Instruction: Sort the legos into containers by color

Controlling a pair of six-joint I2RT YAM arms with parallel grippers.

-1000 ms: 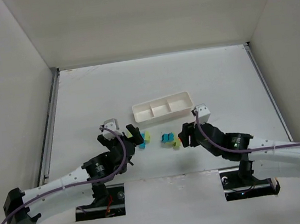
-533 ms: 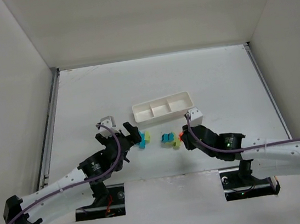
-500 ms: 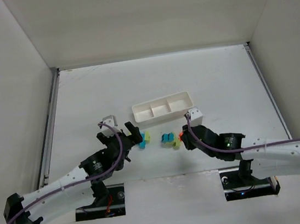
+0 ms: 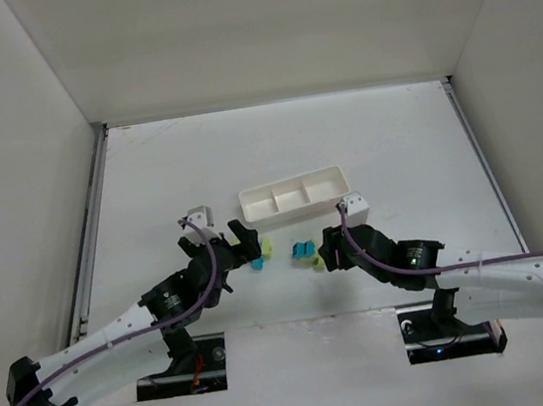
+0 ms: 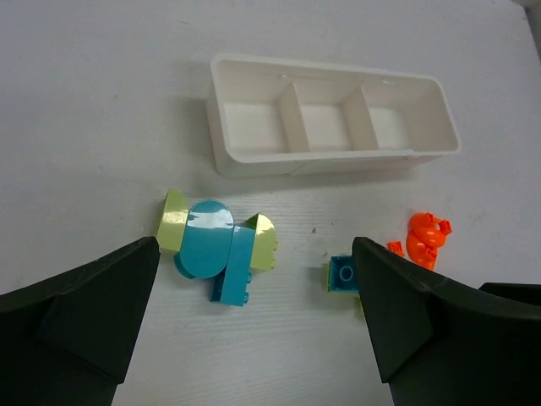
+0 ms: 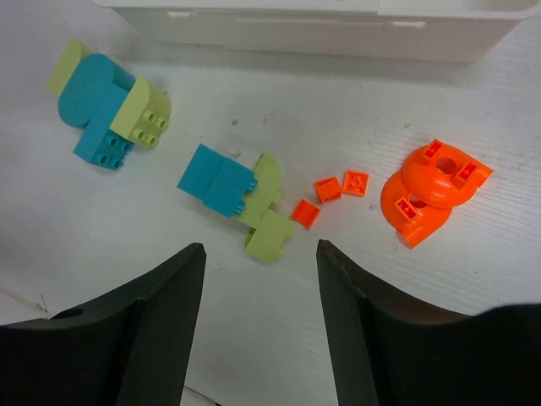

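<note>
My right gripper [image 6: 260, 279] has clenched and parted again, empty, so that grab seems to have missed: the long white three-compartment plastic tray [image 5: 254, 161] holds nothing. The orange curved plastic bricks [image 6: 433, 190] lie on the table [image 4: 393, 137] just ahead of those jaws, a cyan-and-green brick clump [image 6: 228, 190] crowding nearby. My left gripper [image 5: 255, 249] gapes wide, empty.

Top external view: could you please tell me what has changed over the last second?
The right claw crept slightly left toward the legos; it stands open above them, holding nothing. The left claw barely shifted, open beside its cyan and yellow-green cluster. Legos and tray stayed put; all three compartments remain empty.
</note>
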